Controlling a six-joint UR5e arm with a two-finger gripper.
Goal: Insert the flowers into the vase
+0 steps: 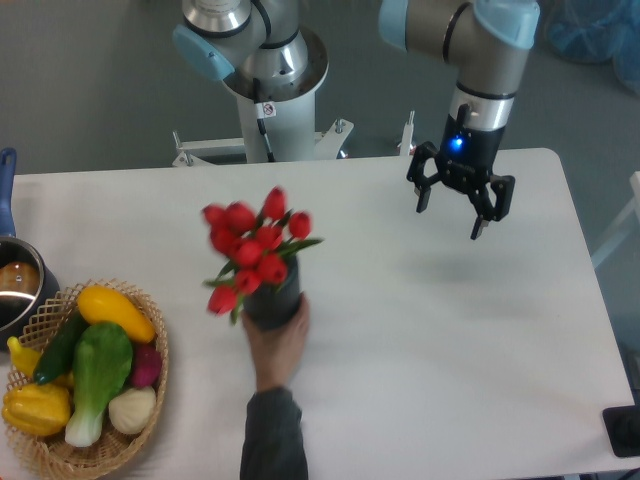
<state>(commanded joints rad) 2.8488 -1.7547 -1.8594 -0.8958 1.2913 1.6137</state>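
- White table fills most of the frame under a grey floor strip along the top, with the arm's base at upper centre.
- At the upper right, the gripper hangs above the table with its fingers spread wide and nothing between them.
- The flowers already stand in the vase, left of centre; the red heads fan up and to the left, and the stems run down into the vase's mouth.
- A person's hand reaches in from the bottom edge and wraps the vase from below; the vase and blooms look blurred and tilted toward the left, which suggests they are being moved.
- The bouquet lies down and to the left of the gripper, well apart from it, and its long axis runs roughly upright with a lean to the left.
- The hand is far nearer to the vase than the gripper is, so any next move on the vase looks to belong to the person rather than the arm.
- As a judgement, the insertion itself appears done.
- A wicker basket of vegetables sits at the lower left, and a metal pot shows at the left edge.
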